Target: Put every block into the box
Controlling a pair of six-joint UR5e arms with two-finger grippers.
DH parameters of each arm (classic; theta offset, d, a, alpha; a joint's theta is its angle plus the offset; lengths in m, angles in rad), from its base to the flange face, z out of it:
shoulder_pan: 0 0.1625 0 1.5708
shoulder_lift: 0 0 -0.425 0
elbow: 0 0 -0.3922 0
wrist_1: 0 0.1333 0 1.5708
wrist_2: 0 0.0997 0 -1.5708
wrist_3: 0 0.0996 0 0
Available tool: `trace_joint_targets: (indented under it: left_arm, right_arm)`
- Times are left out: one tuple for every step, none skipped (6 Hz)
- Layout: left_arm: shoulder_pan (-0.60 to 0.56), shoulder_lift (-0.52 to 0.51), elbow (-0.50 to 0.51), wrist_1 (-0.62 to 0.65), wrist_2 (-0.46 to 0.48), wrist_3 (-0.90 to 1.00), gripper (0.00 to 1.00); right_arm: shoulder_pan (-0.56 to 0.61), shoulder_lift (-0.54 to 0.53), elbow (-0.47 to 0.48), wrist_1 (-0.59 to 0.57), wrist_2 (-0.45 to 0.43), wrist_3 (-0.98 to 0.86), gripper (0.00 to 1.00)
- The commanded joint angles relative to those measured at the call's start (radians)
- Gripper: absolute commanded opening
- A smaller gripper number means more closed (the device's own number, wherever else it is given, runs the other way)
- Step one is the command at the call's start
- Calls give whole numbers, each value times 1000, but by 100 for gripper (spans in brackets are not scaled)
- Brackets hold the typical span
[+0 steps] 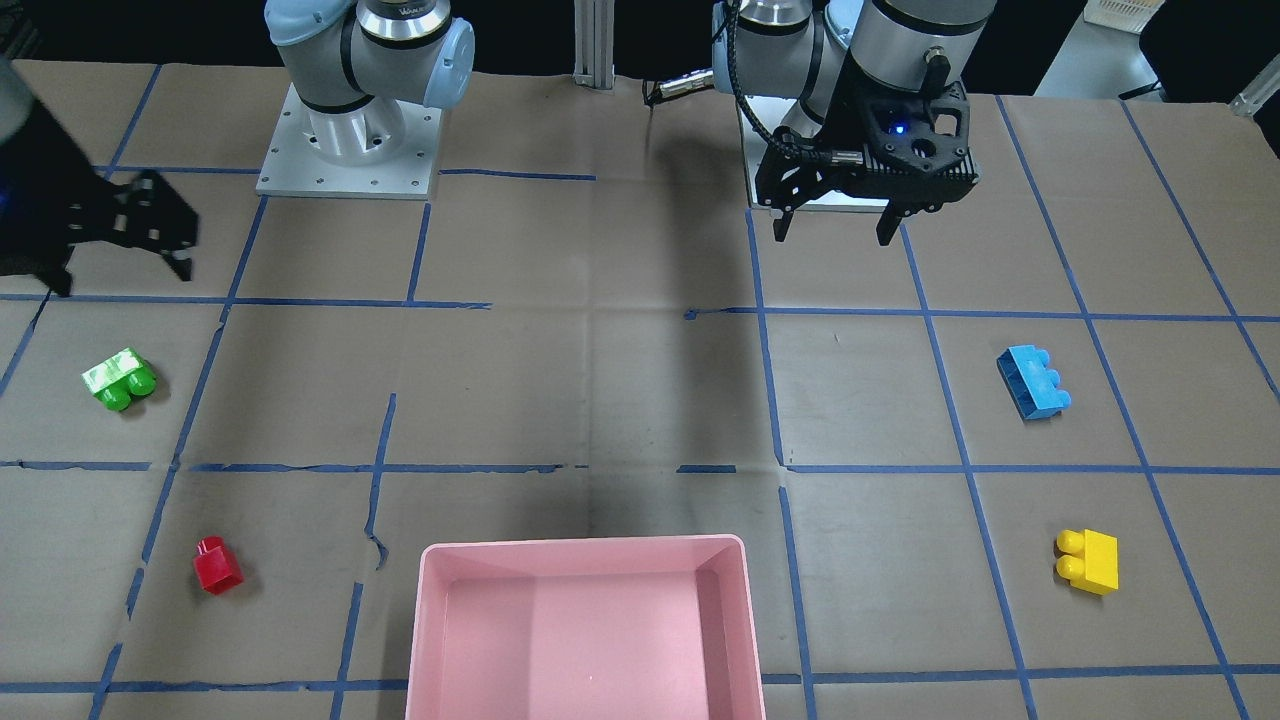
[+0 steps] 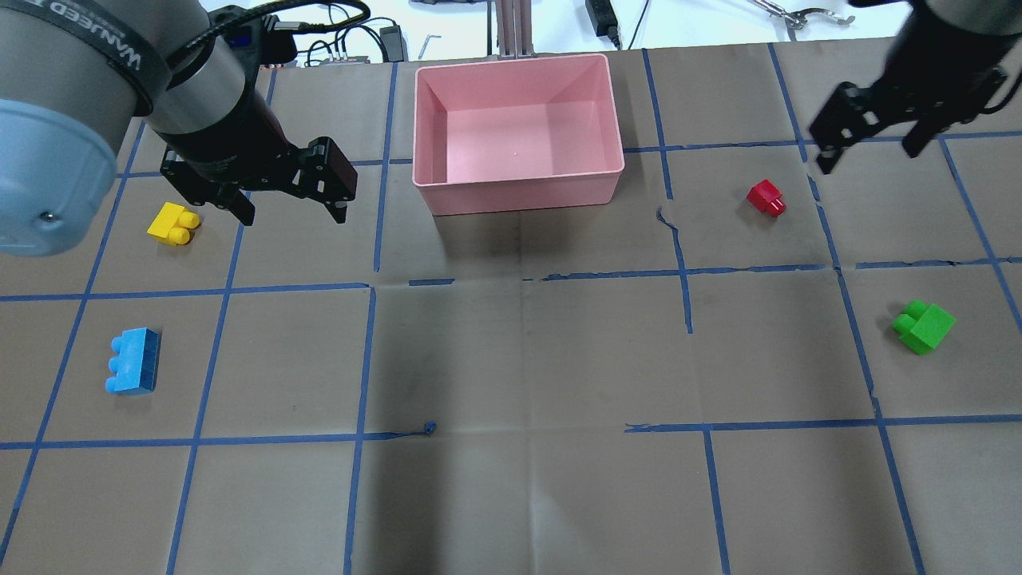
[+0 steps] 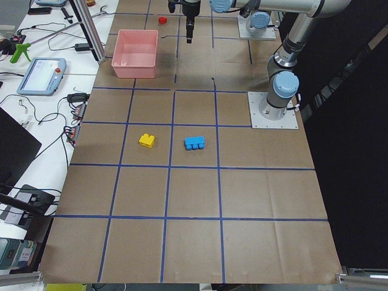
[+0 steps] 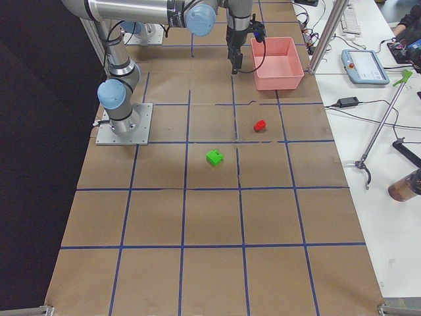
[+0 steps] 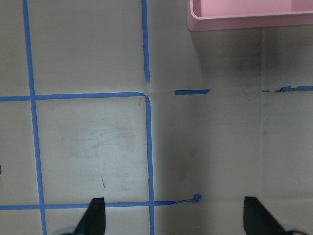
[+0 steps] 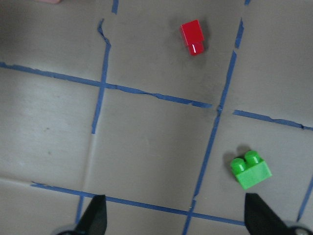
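hovering with left jaws and right jaws spread wide, gripping nothing. red block [image 2: 766,197] and green block [image 2: 924,327] ahead of right jaws; yellow block [image 2: 174,224] and blue block [image 2: 133,361] off beside left jaws; box [image 2: 519,190] between both. likely light, rigid, slick: pinch flat sides, avoiding studs.

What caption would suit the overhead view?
Left hand and right hand, both open, hover; four blocks lie outside the empty pink box.

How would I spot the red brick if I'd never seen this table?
Start at the big pink box, top middle in the overhead view. Right of it, on the brown paper, lies the red brick. It is the smallest, single-studded, unlike the two-stud green brick nearby.
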Motion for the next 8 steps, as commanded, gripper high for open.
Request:
trace_joint_targets:
  left_arm:
    - [37, -2, -1, -66, 3, 4, 100]
    - [106, 5, -3, -76, 3, 141, 99]
    - [205, 31, -24, -90, 29, 214, 98]
    - [312, 71, -76, -88, 46, 266, 99]
    - [400, 74, -110, -69, 48, 335, 99]
    - [503, 33, -119, -8, 46, 414, 99]
    - [584, -31, -136, 107, 46, 505, 99]
    - [662, -110, -139, 208, 45, 592, 99]
  right_arm:
    - [-197, 1, 39, -12, -2, -466, 100]
    - [-278, 4, 76, -22, 3, -634, 100]
    - [-335, 4, 143, -113, 6, -739, 100]
    - [-360, 4, 247, -228, 9, -764, 100]
    - [-360, 6, 350, -368, 12, -757, 100]
    - [-360, 39, 421, -485, 14, -757, 100]
    - [-360, 97, 452, -585, 15, -751, 100]
    - [-360, 151, 453, -600, 30, -728, 100]
